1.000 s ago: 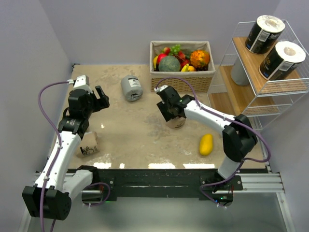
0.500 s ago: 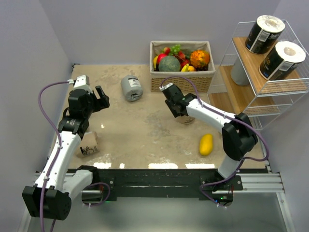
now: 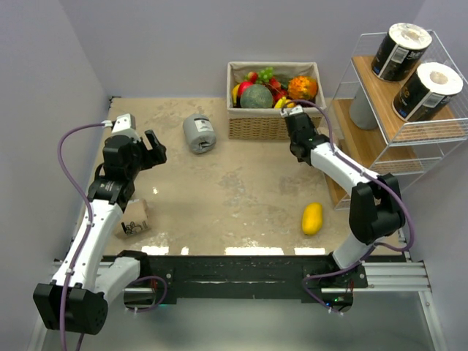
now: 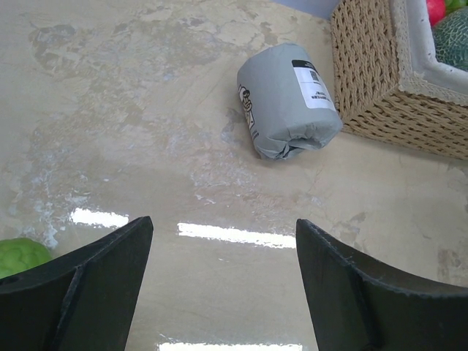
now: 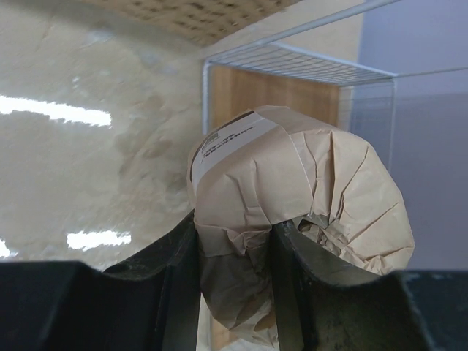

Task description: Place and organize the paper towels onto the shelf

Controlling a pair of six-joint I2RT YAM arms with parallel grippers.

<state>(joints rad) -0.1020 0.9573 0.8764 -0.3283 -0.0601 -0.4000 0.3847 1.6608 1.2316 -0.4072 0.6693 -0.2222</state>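
My right gripper (image 3: 294,123) is shut on a tan paper towel roll (image 5: 292,197), held off the table by the back left corner of the white wire shelf (image 3: 369,82); the shelf's wood board (image 5: 278,91) shows just behind the roll. Two black rolls (image 3: 401,50) (image 3: 427,89) stand on the top board, and a grey one (image 3: 362,110) on the middle board. Another grey roll (image 3: 199,133) (image 4: 287,99) lies on the table ahead of my open, empty left gripper (image 3: 151,148) (image 4: 223,223). A second tan roll (image 3: 134,219) lies beside my left arm.
The wicker fruit basket (image 3: 274,124) (image 4: 373,73) stands at the back, just left of my right gripper. A yellow mango (image 3: 312,218) lies on the table near the right front. A green object (image 4: 18,256) shows at the left edge of the left wrist view.
My right gripper has lifted the tan roll from the table's middle and carried it right and back, up to the shelf beside the basket. The left arm has not moved.
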